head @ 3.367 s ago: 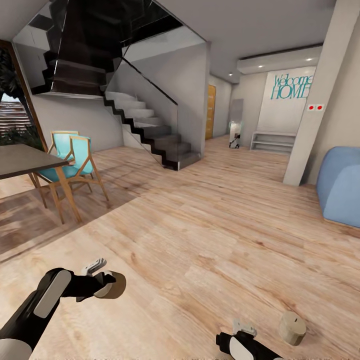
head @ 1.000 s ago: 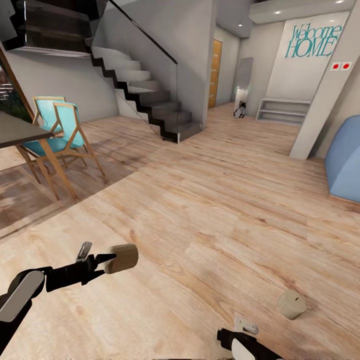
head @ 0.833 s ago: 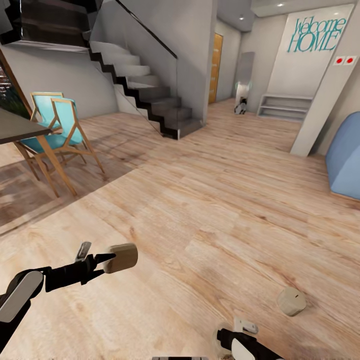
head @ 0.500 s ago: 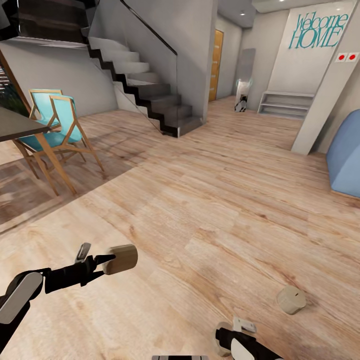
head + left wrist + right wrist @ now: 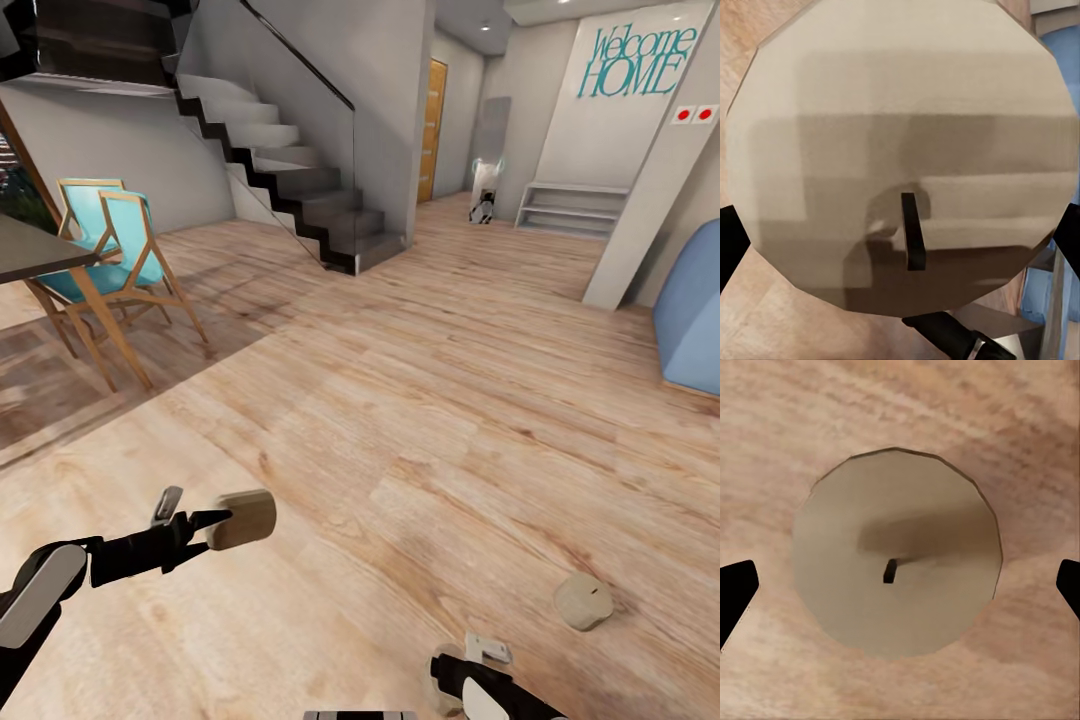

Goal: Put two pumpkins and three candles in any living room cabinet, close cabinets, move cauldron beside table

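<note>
A beige candle [image 5: 243, 518] hangs low over the wood floor at the lower left, with my left gripper [image 5: 222, 519] shut on it. In the left wrist view this candle's [image 5: 900, 150] round top and black wick sit close up, with a dark fingertip at each side. My right gripper [image 5: 452, 684] points down at the bottom edge, open, over a second candle [image 5: 897, 570] that stands on the floor between its wide-apart fingertips [image 5: 735, 589]. A third candle [image 5: 584, 601] lies on the floor a little to the right. Pumpkins, cabinet, cauldron and the glass table are out of view.
A dark dining table [image 5: 35, 255] with turquoise chairs [image 5: 125, 255] stands at the left. A staircase [image 5: 300, 200] rises behind, a blue seat [image 5: 692, 310] and a white pillar [image 5: 650, 190] stand at the right. Wood floor [image 5: 420, 400] stretches ahead.
Since 3.4 s ago the camera has moved forward and my left arm has stretched out with its candle. Over the last second nothing moves noticeably.
</note>
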Available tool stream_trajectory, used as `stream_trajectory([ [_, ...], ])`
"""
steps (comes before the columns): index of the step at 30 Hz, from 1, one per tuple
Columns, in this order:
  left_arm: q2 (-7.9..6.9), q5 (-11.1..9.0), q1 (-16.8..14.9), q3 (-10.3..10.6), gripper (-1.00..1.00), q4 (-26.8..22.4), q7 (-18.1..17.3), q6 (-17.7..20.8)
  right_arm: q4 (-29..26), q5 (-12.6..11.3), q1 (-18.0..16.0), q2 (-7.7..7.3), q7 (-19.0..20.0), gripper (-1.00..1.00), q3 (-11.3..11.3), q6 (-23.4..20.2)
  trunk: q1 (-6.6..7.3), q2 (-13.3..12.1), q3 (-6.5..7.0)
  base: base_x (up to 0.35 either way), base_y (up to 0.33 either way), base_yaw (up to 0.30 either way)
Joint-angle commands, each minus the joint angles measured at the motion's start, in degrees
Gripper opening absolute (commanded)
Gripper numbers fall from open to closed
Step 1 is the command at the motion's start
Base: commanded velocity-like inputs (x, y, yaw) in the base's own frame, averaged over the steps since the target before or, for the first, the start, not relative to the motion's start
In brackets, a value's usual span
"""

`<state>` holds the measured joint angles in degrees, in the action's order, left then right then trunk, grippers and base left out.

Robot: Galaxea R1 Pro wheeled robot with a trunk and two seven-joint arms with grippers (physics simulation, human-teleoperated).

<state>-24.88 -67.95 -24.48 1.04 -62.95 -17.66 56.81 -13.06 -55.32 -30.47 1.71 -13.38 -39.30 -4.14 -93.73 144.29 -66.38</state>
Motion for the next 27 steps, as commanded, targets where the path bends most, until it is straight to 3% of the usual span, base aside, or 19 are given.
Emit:
stream_trajectory([
  [1, -0.04, 0.27, -0.04, 0.11, -1.0, 0.02, -0.44, 0.06, -0.12, -0.23, -0.03, -0.04, -0.42, 1.0, -0.42, -0.25, 0.0, 0.02, -0.05, 0.143, 0.0, 0.0],
  [21, -0.03, 0.34, -0.04, 0.19, -1.0, 0.02, -0.44, 0.06, -0.12, -0.14, -0.03, 0.03, -0.43, 1.0, -0.42, -0.25, 0.0, 0.02, -0.05, 0.047, 0.025, 0.0],
  [27, -0.01, 0.31, -0.04, 0.19, -1.0, 0.02, -0.44, 0.06, -0.06, -0.19, -0.03, -0.03, -0.49, 1.0, -0.5, -0.25, -0.1, 0.07, -0.93, 0.0, 0.0, 0.0],
])
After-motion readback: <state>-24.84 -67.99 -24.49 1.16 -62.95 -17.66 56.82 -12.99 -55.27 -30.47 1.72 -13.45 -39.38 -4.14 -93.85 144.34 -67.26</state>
